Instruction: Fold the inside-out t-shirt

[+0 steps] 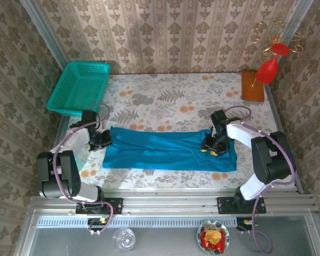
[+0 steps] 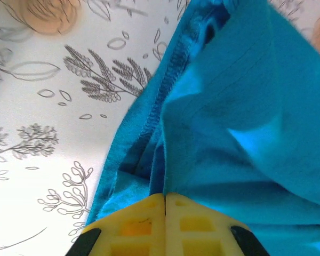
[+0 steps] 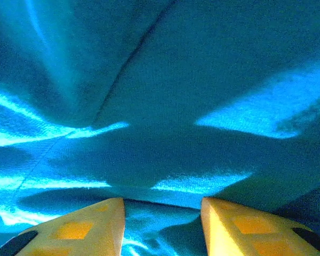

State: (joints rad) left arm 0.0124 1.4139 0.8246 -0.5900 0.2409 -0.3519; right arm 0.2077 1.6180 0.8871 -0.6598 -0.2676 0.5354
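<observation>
On the near half of the flowered table (image 1: 165,101), the inside-out t-shirt (image 1: 165,152) lies as a long blue band running left to right, flattened and lightly creased, with its near edge close to the table's front rail. At the band's left end sits the left gripper (image 1: 105,140). From its wrist camera the two yellow fingers (image 2: 138,224) are pressed flush together, and a fold of the shirt with a stitched hem runs down into the line where they meet, so they are pinching the cloth at its left edge beside bare tablecloth.

At the right end, the right gripper (image 1: 209,148) rests on top of the shirt, a little in from its right edge. Its wrist camera shows the yellow fingers (image 3: 90,224) standing moderately apart, with rumpled blue cloth lying in the gap between them and not clamped.

At the far left corner, a teal mesh basket (image 1: 80,85) sits tilted over the table's edge, well apart from the shirt.
</observation>
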